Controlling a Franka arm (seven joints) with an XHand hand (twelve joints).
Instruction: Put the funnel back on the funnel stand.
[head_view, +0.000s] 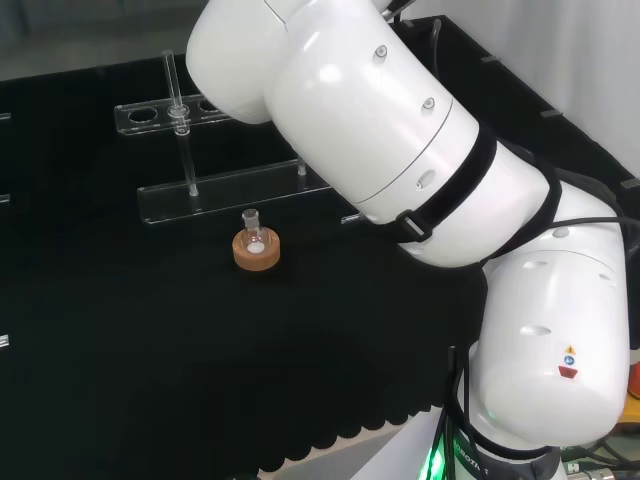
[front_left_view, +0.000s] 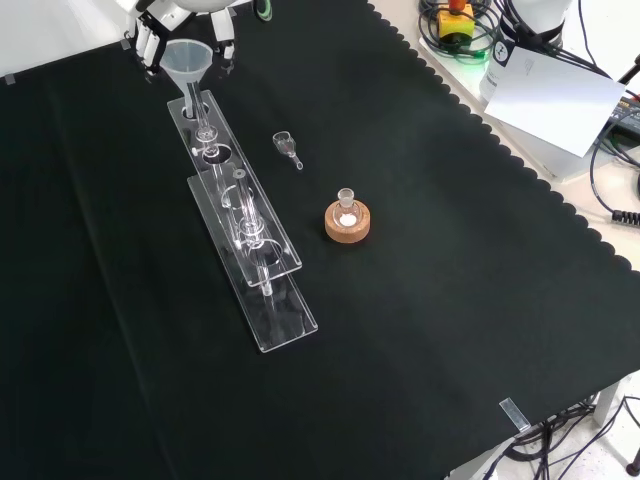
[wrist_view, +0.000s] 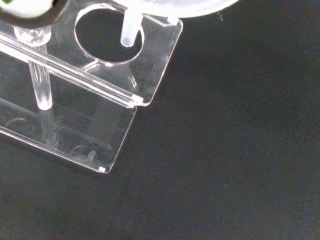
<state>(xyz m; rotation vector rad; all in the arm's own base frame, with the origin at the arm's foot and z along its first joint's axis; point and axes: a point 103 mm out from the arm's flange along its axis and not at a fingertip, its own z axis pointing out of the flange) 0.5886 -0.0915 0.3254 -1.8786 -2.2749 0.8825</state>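
One funnel (front_left_view: 185, 58), of translucent whitish plastic with a wide cone and a narrow spout, is seen in the front view at the far end of the funnel stand (front_left_view: 250, 235). The hand (front_left_view: 150, 40) is closed around the funnel's cone, with fingers on either side of the rim; most of the hand is cut off by the edge of that view. In the wrist view the spout (wrist_view: 129, 31) is seen inside the round end hole of the stand's upper plate (wrist_view: 150, 60), its tip above the base plate.

The stand is made of clear acrylic: two long flat plates, one above the other, joined by thin clear posts, with round holes along the upper plate. Their exact number is hard to make out.

One small round-bottomed flask (front_left_view: 346, 205) of clear glass is set on one cork ring (front_left_view: 347, 223), to the right of the stand in the front view. One small clear stopper-like piece (front_left_view: 288, 148) lies on the desk (front_left_view: 450, 300), draped in black cloth, between the stand and the flask.
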